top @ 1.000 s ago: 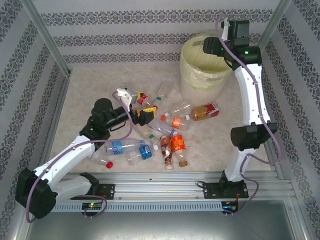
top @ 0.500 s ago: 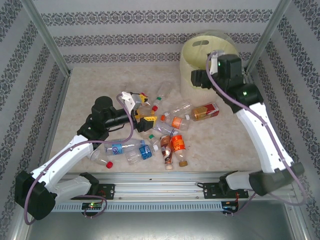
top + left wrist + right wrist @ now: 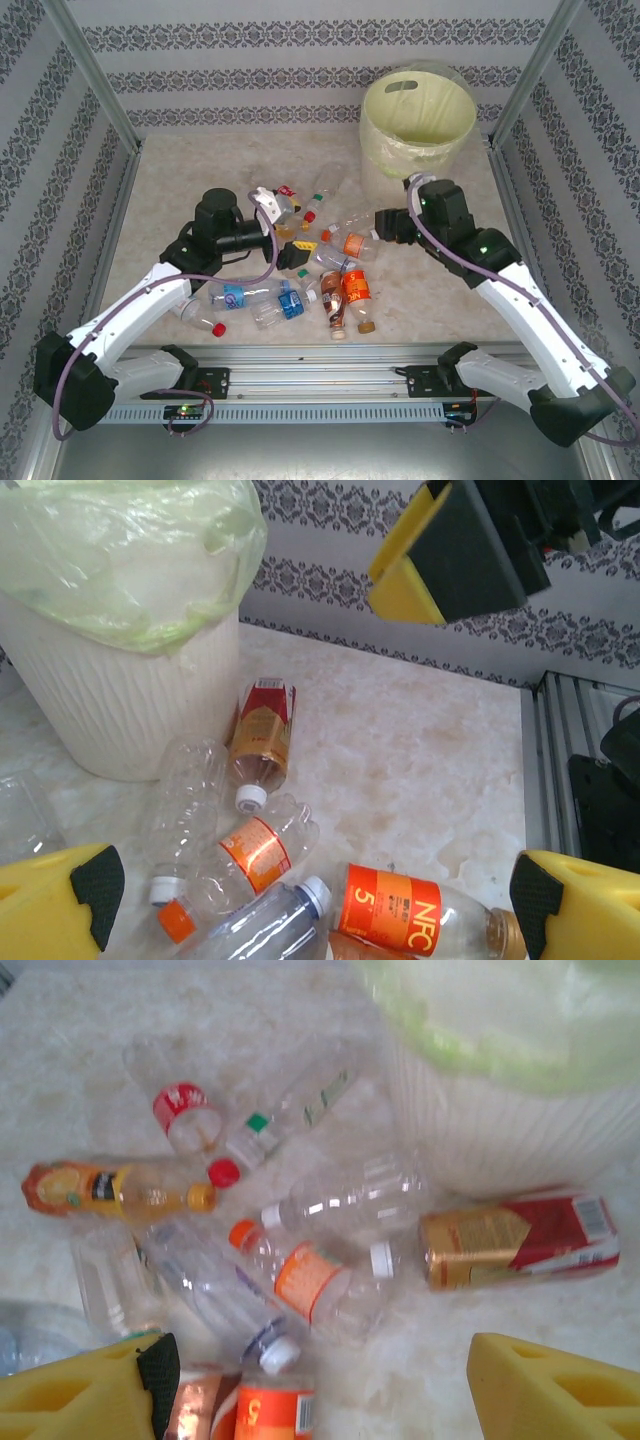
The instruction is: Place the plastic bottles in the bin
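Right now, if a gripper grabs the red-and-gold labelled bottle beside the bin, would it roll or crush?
The red-and-gold labelled bottle lies on its side, so a nudge would probably roll it. It looks amber near the cap, perhaps leftover drink, so likely heavier and firmer than the clear empties around it.

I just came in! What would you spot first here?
A messy pile of plastic bottles lies in the middle of the table, with bright orange and red labels. Behind it, at the far right, stands the big pale-yellow bin. The left end effector and right end effector hover open over it.
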Available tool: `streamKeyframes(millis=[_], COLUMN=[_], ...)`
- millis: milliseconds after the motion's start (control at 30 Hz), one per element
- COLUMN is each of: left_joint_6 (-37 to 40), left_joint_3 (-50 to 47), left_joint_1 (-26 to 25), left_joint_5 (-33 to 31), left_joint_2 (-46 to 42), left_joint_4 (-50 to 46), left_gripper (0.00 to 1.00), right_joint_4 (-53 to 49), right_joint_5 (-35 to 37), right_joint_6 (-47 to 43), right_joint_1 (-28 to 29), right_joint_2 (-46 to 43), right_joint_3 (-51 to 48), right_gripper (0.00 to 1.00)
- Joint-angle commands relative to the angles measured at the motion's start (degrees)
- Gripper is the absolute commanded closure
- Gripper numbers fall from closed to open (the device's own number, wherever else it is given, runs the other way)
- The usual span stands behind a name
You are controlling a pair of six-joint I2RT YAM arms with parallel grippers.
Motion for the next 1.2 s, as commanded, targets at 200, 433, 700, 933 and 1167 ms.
streamKeyframes(millis=[200, 433, 700, 933, 1167], left_joint_6=[4.3, 5.3, 5.6, 5.9, 7.0], left_joint_3=[3.3, 4.3, 5.1, 5.6, 5.2], left_joint_1=[-1.8, -2.3, -3.5, -4.8, -6.4], left_joint_5=[0.9, 0.7, 0.0, -1.5, -2.9], left_joint_2=[2.5, 4.4, 6.1, 6.7, 7.2], left_joint_4=[-6.0, -8.3, -9.6, -10.6, -10.9], left_gripper=[0.0, 0.0, 0.0, 0.0, 0.0], right_joint_4=[1.3, 5.0, 10.2, 15.4, 18.3], right_joint_5=[-2.4, -5.6, -7.7, -8.4, -9.3], right_joint_6=[6.4, 10.0, 12.7, 15.2, 15.4], right_joint_1=[4.5, 6.4, 7.1, 9.0, 10.6], right_joint_2=[-4.1, -5.0, -2.9, 0.9, 5.8], right_joint_3=[-14.3, -22.5, -27.7, -30.5, -30.7], right_gripper=[0.23, 0.23, 0.23, 0.23, 0.23])
